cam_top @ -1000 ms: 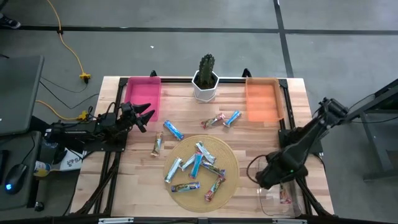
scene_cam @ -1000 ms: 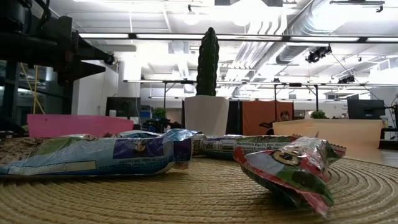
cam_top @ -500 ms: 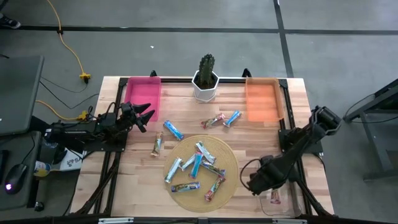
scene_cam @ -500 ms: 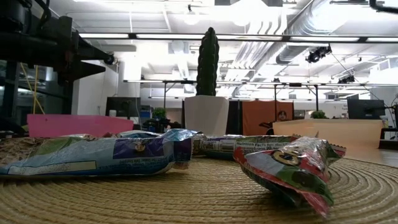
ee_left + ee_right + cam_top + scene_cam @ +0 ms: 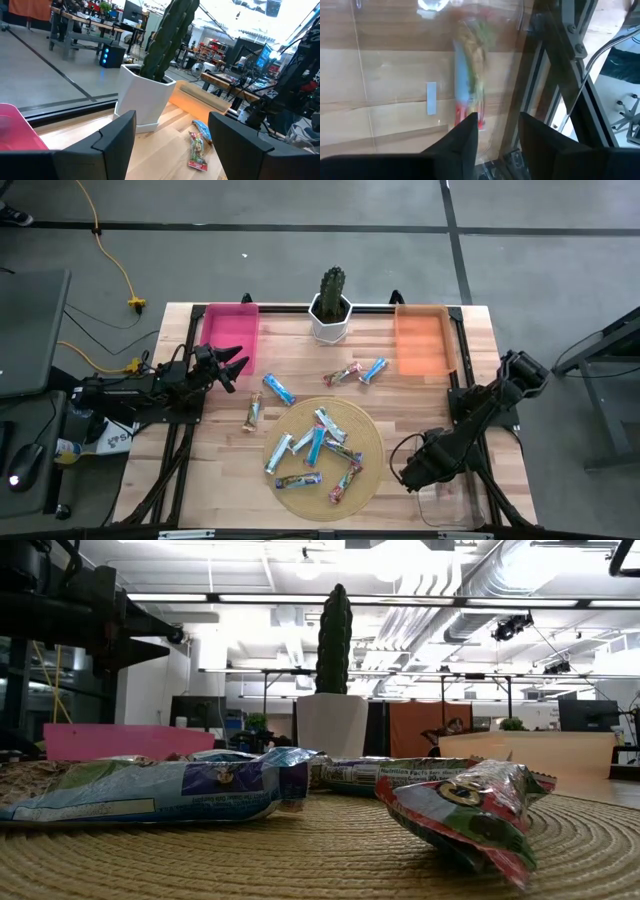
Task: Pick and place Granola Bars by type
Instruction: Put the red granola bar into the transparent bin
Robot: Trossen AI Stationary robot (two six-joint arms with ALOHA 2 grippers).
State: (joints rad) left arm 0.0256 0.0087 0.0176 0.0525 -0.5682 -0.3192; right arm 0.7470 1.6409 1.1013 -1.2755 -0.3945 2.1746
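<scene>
**Granola bars on and around the mat; one bar in the clear bin**

Table [image 5: 215, 465]: bare wood planks, seen from above.

Round woven mat [image 5: 368, 442]: near the front centre of the table. Most of the granola bars [image 5: 318, 442] lay on it in a loose cluster, blue-and-white and multicoloured wrappers mixed, some touching.

Off the mat: one blue bar [image 5: 279, 389] at about 11 o'clock from it, a brownish bar [image 5: 252, 412] at 9 to 10 o'clock, and a pair at 12 to 1 o'clock, a multicoloured bar [image 5: 341, 374] just beside another blue bar [image 5: 373, 369].

Potted cactus [image 5: 331, 302]: white pot, at 12 o'clock on the table's far edge, between the pink bin [image 5: 230, 332] at 10 o'clock and the orange bin [image 5: 421, 340] at 2 o'clock. It stood between the two bins, well apart from the mat.

Clear bin [image 5: 447, 505]: at 4 o'clock, the table's front right corner. A multicoloured bar [image 5: 469, 95] lay inside it, blurred in the right wrist view.

Right gripper [image 5: 415, 471]: above the clear bin's inner edge, fingers [image 5: 461, 142] parted and holding nothing, the bar lying beyond them.

Left gripper [image 5: 232, 367]: waiting at 9 o'clock beside the pink bin, fingers [image 5: 117, 134] spread wide, empty, facing the cactus pot.
</scene>
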